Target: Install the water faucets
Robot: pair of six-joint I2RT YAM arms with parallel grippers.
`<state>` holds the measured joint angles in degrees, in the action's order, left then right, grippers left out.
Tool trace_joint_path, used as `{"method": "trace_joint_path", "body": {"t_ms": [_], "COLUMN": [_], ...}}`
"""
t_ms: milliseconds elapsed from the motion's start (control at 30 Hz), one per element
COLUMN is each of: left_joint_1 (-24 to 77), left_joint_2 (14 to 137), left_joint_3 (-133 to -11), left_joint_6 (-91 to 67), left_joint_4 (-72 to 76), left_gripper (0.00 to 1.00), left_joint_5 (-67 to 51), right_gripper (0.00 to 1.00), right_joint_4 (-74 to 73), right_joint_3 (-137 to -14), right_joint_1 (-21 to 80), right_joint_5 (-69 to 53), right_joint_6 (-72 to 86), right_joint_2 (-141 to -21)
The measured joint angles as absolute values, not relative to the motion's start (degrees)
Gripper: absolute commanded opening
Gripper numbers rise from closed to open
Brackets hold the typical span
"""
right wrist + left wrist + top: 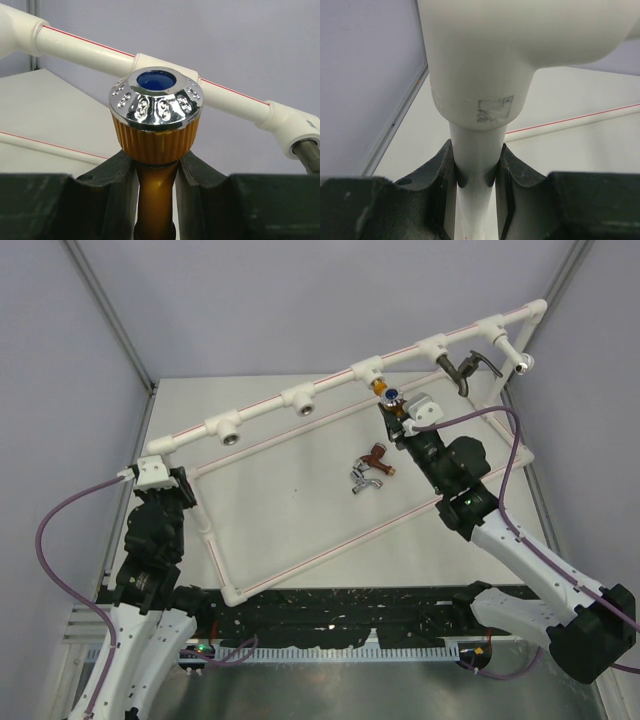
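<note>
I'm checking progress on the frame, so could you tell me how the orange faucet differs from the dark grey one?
The orange faucet has a chrome, blue-centred cap; the dark grey faucet is dark throughout. The right claw is shut on the orange faucet; nothing grips the dark grey faucet, which hangs from its socket. Both sit at the white pipe frame's upper rail.

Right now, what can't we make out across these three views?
Right wrist: lower end of the orange faucet, hidden inside the shut right gripper; seating in any socket unclear.
Right wrist: dark grey faucet, cut off by the right edge.
Left wrist: white pipe frame, clamped in the left gripper, blocks most of the scene.
Top external: red-brown faucet and silver faucet, too small to tell if touching.
</note>
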<state>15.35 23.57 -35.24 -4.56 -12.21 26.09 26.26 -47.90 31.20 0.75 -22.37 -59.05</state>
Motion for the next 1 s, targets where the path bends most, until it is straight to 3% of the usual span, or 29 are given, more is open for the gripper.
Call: {"method": "trace_joint_path", "body": {"t_ms": [1000], "left_joint_1": [15.8], "left_joint_2": [23.0], "left_joint_3": [-35.0], "left_joint_6": [-4.6], "left_joint_4": [-12.2], "left_gripper": [0.00], "left_joint_5": [26.1], "right_gripper": [0.05], "right_joint_4": [40.0], "right_joint_3": [-40.2], "right_joint_1": [30.9], "right_joint_5": [5.4], "right_joint_6": [9.5], "right_joint_2": [-60.5]}}
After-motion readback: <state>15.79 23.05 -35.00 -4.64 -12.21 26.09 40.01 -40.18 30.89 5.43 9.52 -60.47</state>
